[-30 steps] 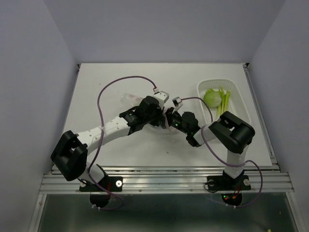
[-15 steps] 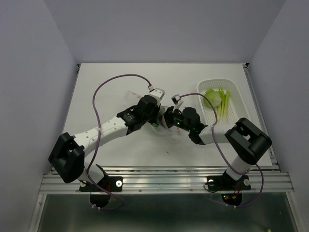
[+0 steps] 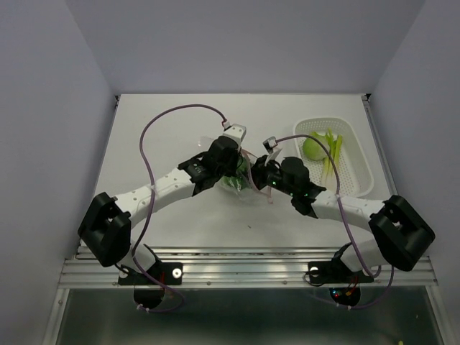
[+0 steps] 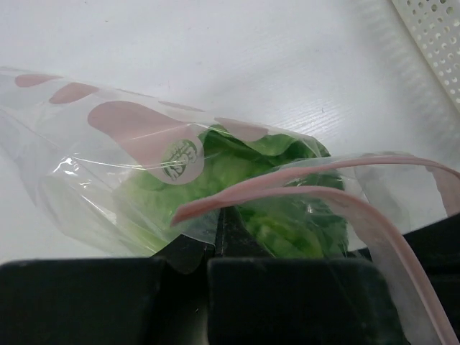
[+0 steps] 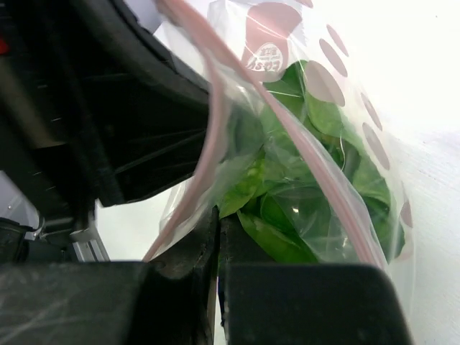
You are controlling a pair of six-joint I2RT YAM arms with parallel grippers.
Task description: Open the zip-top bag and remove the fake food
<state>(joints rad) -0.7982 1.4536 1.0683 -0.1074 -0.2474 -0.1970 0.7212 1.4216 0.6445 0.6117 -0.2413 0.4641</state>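
Pinches opposite bag lips with left gripper and right gripper closed; pulls mouth wider than before, exposing food.

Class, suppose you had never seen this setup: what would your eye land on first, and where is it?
Mid-table, the left gripper and right gripper each pinch a lip of the zip-top bag, its pink zipper strips parted over green leafy fake food. At the right, a white basket holds a pale green ball and yellow-green strips.
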